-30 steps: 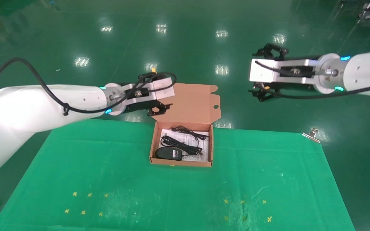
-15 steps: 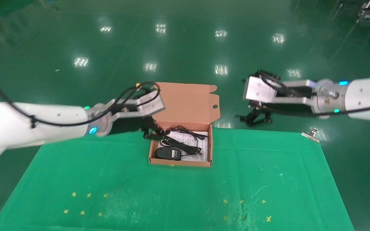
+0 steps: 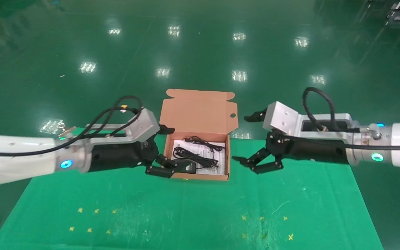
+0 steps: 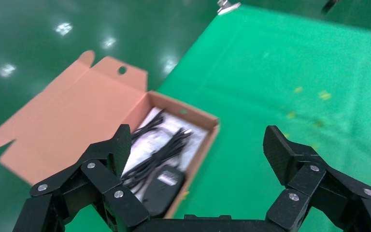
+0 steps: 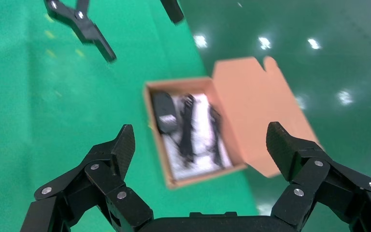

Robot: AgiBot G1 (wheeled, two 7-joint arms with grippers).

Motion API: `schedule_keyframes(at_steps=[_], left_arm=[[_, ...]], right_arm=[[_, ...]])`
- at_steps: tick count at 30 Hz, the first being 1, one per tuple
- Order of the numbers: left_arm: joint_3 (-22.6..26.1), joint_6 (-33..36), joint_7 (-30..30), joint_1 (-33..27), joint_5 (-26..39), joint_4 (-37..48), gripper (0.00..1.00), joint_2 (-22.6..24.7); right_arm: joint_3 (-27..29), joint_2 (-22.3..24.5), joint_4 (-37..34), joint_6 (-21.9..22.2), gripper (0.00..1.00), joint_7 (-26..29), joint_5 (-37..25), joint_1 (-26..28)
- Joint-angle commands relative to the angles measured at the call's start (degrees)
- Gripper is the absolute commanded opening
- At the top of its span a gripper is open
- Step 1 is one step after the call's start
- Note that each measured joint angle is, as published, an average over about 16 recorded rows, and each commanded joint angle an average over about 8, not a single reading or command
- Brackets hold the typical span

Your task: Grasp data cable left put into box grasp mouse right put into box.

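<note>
The left gripper (image 3: 163,151) is spread wide and nothing is held in it; it is placed just at 9 o'clock of the box (image 3: 196,177). The right gripper (image 3: 252,139) is also spread wide and empty, at 3 o'clock of the box. The mouse (image 3: 186,167) and the data cable (image 3: 200,142) are laid inside the open box on the green table (image 3: 186,215), over a white printed sheet (image 3: 217,166).

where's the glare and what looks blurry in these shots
Head view: ceiling lights glare off the glossy floor; the box is sharp. Left wrist view: the left tool is crisp, the box slightly soft. Right wrist view: the box and mouse are smeared.
</note>
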Motion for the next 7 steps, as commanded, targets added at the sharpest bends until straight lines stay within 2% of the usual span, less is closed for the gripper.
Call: schedule_keyframes(at_steps=[1, 7], left_arm=[[-1.8, 1.9, 0.2, 1.2, -2.0, -1.0, 1.0, -1.2], [-5.7, 6.1, 0.5, 3.9, -6.3, -3.1, 1.0, -3.8]], right_arm=[[1.9, 0.5, 0.6, -1.6, 1.0, 0.2, 1.8, -1.6], [6.1, 1.7, 1.8, -5.1, 1.0, 0.5, 5.7, -5.1]])
